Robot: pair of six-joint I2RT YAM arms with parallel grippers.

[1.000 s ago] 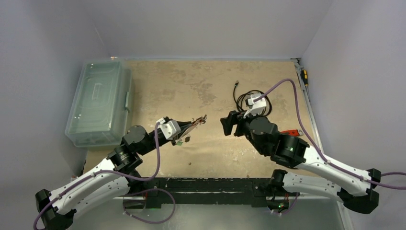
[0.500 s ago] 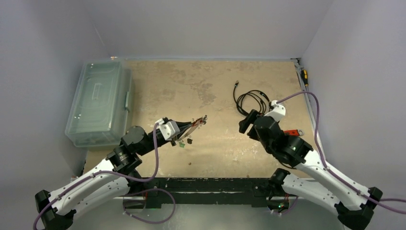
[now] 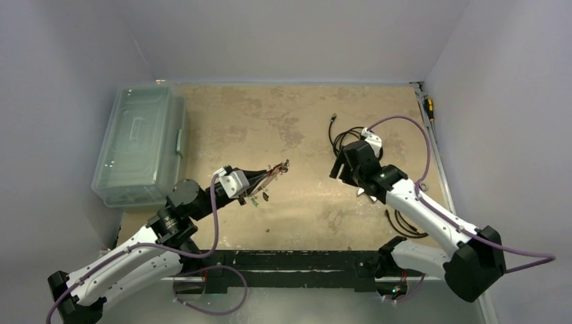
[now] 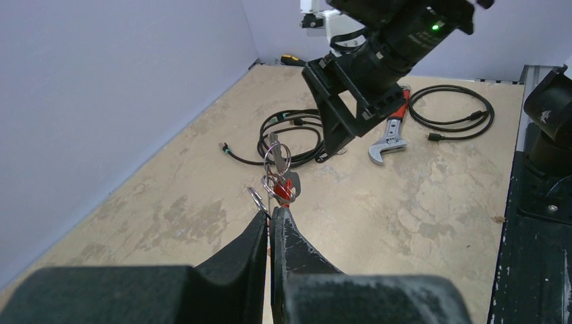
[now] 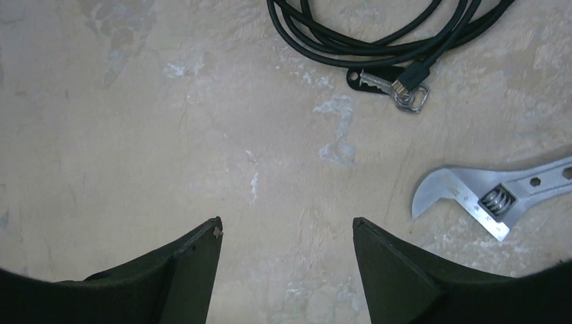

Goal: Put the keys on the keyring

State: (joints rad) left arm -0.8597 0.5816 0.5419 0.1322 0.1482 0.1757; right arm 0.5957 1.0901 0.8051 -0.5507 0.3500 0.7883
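No readable writing anywhere; fine marks on the wrench [image 5: 465,194] are illegible.

My left hand [image 4: 271,214] fills the bottom of the view, its two black fingers pressed together with barely a sliver between them. Pinched at their tips, the silver keyring [image 4: 276,156] stands up, with a red-headed key [image 4: 289,190] hanging against it. Beyond, on the tan surface [image 4: 418,202], I see a black coiled cable [image 4: 297,119]. The right hand [image 4: 340,131] hangs just over that coil, beside a silver wrench [image 4: 386,143] with a red handle. A second black cable [image 4: 417,115] loops farther right.
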